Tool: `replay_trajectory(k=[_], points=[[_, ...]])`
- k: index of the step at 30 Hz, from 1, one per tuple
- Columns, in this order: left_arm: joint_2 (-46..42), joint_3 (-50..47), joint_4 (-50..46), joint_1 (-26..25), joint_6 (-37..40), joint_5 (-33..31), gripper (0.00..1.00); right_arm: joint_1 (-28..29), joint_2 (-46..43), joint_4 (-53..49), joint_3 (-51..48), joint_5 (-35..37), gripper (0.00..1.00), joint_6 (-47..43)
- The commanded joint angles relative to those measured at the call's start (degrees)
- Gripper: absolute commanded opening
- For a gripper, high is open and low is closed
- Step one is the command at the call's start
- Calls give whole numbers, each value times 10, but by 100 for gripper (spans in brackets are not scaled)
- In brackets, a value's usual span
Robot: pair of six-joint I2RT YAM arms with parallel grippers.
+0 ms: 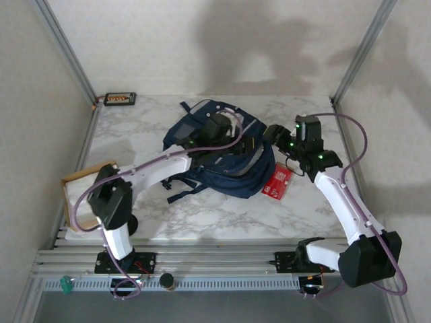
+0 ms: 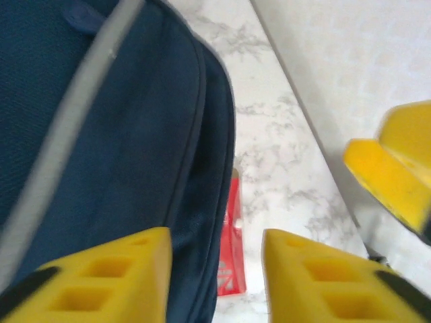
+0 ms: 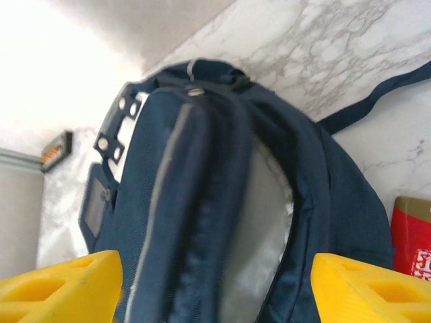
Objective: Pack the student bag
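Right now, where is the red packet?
In the top view, the red packet lies flat on the marble table, right of centre, right beside the student bag at its right edge.

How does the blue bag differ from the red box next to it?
Colour: the bag is navy with a grey stripe; the box is red with some white print. Size: the bag is much larger than the box. Shape: the bag is soft and bulging; the box lies flat. Both rest on the marble table, side by side.
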Motion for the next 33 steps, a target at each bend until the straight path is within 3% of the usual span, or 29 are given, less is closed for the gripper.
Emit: replay_trajectory(k=[1,3,8,12,19,29,33], points=[[-115,-74,77,31,-25,64,54,78,38,-100,52,64,75,-25],[-173,-141,95,56,-35,52,56,143,66,-131,81,117,75,-8],[-276,-268,85,146,-51,-10,56,295,163,-138,117,164,73,71],[-316,-333,82,203,-60,-15,56,352,225,-99,113,155,73,112],[-330,-382,105,221,-70,-29,56,346,282,-62,77,158,76,117],[-300,-428,172,192,-110,-46,57,190,267,-39,70,170,79,-21],[-287,-423,188,171,-120,-63,58,205,247,-53,78,159,77,-36]])
